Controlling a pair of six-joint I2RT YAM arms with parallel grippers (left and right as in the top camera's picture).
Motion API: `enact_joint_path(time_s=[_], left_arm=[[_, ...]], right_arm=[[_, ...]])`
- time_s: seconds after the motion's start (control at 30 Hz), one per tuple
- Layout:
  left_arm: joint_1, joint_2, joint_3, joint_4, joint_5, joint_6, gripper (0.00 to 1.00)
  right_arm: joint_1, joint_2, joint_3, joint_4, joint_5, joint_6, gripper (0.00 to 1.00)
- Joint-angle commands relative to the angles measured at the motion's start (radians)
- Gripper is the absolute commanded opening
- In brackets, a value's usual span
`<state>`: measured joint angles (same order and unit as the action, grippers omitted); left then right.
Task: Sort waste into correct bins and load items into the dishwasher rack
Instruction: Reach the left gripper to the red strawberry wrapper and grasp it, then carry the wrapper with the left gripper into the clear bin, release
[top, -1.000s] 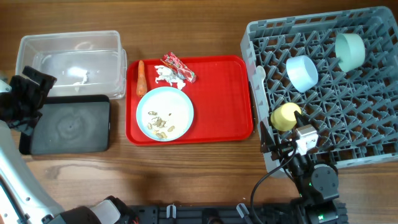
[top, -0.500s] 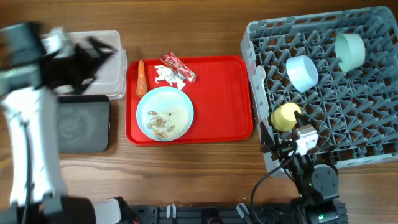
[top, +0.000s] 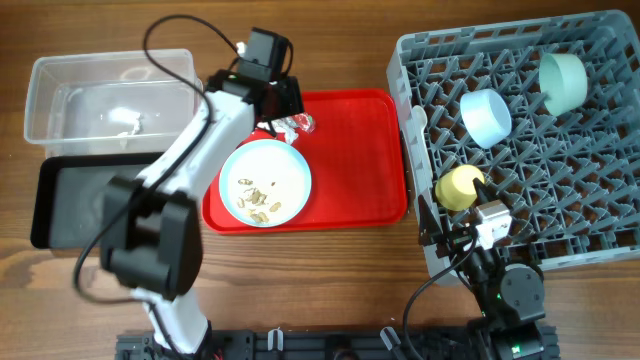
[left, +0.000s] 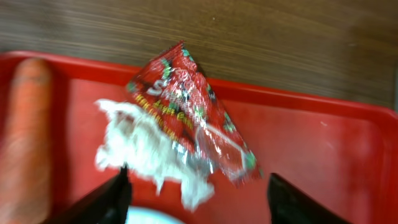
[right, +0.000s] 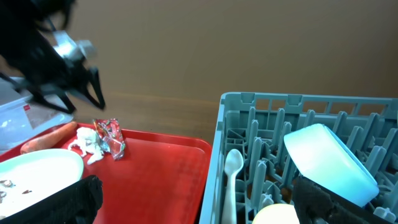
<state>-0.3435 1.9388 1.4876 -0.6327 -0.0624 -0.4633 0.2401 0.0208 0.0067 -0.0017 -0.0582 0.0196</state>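
Red-and-white wrapper (left: 189, 112), left gripper (left: 198, 177) splayed above

Red-and-white wrapper (left: 193, 118), white tissue (left: 140, 152), blurred, probably orange carrot (left: 25, 137), red tray (left: 323, 162), grey rack (top: 590, 190)

On my overhead feed, a flat red serving tray (top: 360, 150) lies about mid-table, its long sides parallel to the table's near edge. It is rectangular, with rounded corners and a low raised rim, and its plastic surface has a slight gloss. It rests on a wooden table (top: 330, 40), mid-brown, with the grain running left to right and a darker patch toward the near left corner. My left wrist feed shows the tray's far rim against that wood. The right wrist feed sees the tray at a low angle.
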Motion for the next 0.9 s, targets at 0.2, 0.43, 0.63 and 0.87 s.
enact_joint_path(time_s=[0.2, 0.43, 0.63, 0.87], left_arm=[[0.000, 0.155, -0.003, 0.126, 0.093, -0.021, 0.54], [0.000, 0.203, -0.003, 0.137, 0.100, -0.024, 0.48], [0.000, 0.244, -0.003, 0.159, 0.128, -0.091, 0.47], [0.000, 0.244, -0.003, 0.206, 0.212, -0.096, 0.26]], right_arm=[[-0.005, -0.013, -0.002, 0.004, 0.010, -0.016, 1.00], [-0.005, -0.013, -0.002, 0.004, 0.010, -0.017, 1.00], [-0.005, -0.013, -0.002, 0.004, 0.010, -0.016, 1.00], [-0.005, -0.013, -0.002, 0.004, 0.010, -0.017, 1.00]])
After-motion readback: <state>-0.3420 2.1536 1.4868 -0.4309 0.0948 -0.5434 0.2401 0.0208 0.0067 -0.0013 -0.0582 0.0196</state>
